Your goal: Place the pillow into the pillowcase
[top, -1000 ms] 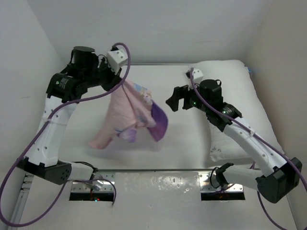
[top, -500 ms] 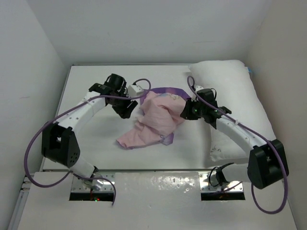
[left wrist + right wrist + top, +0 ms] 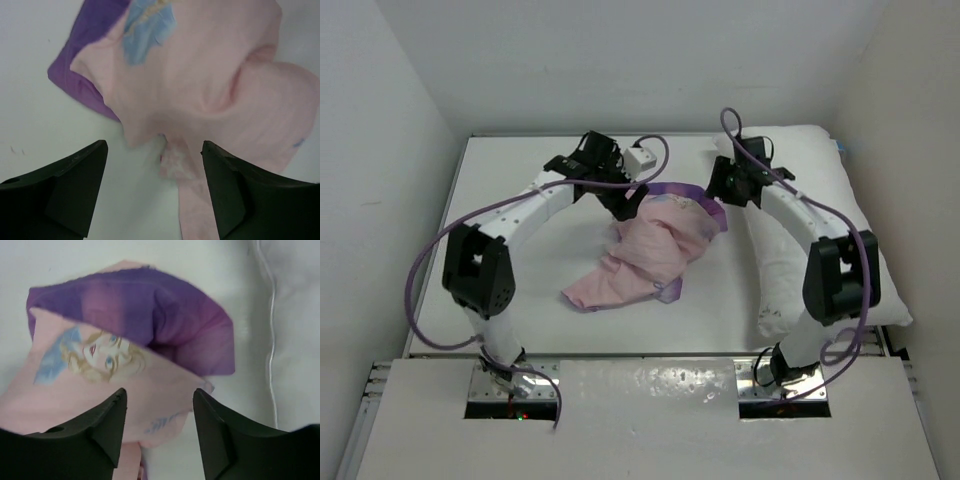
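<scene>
The pillowcase (image 3: 650,250) lies crumpled in the middle of the white table, mostly pale pink side out, with a purple rim (image 3: 686,189) at its far edge. The white pillow (image 3: 820,215) lies along the table's right side. My left gripper (image 3: 627,207) hangs open over the heap's far left edge, apart from the cloth. In the left wrist view the left gripper (image 3: 155,192) frames pink pillowcase (image 3: 215,75) folds and bare table. My right gripper (image 3: 717,188) is open by the purple rim. In the right wrist view the right gripper (image 3: 159,432) hovers above the pillowcase (image 3: 120,365), beside the pillow's seam (image 3: 295,315).
White walls close in the table (image 3: 520,180) on the left, back and right. Purple cables loop from both arms over the table. The pillow's near end hangs close to the front right edge.
The left gripper let go of the lifted pillowcase, which dropped into a heap on the table. Both arms then swung to the heap's far edge, and both grippers now stand open.
</scene>
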### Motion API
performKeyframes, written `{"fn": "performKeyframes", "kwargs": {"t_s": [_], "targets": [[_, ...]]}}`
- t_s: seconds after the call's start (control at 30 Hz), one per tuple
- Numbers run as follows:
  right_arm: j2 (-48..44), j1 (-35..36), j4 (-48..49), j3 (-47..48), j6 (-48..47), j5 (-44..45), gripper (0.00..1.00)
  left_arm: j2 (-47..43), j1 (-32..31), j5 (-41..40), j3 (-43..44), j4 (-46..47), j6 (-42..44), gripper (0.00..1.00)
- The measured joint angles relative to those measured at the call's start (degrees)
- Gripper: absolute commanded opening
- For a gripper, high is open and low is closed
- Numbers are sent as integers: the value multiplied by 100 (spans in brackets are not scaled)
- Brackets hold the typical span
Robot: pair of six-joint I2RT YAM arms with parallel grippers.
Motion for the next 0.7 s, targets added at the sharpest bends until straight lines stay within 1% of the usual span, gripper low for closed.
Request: {"fn": "performKeyframes", "kwargs": {"t_s": [0.1,0.17,0.2,0.27,0.3,0.33,0.37,0.4,0.43,0.47,0.5,0.53,0.57,0.6,0.7], "targets": [[603,-39,-22,662,72,249,53,586,-33,-129,391,313,-153,74],[1104,-63,-68,1110,151,323,56,957,-57,-219,678,428,-254,68],[1368,-70,-94,1331,186,330,59,1123,-70,-240,815,476,-315,60],[1843,-72,-149,1707,243,323,61,1357,-94,-249,988,560,-402,53],[2035,-72,-166,1856,271,323,64,1427,-103,-234,1021,586,-446,45],[2221,-70,-181,1976,286,330,66,1471,-107,-208,1034,590,-472,40],[2361,-68,-225,2063,321,330,66,1508,-107,-149,1043,588,-498,35],[2459,-66,-232,2092,358,332,66,1547,-107,-83,1056,581,-529,25],[2520,-66,-238,2094,402,330,66,1576,-111,-2,1064,581,-579,20],[2575,-66,-238,2092,470,313,64,1602,-111,72,1067,570,-629,11],[2616,-66,-201,2087,535,271,61,1620,-114,153,1078,549,-673,5],[2651,-66,-157,2085,590,234,51,1637,-114,236,1095,522,-686,0],[2697,-66,-74,2085,656,195,45,1646,-114,315,1106,490,-719,0],[2734,-63,-4,2085,684,149,32,1646,-114,387,1126,424,-754,0],[2820,-37,101,2059,822,13,7,1646,-111,518,1233,238,-780,0]]}}
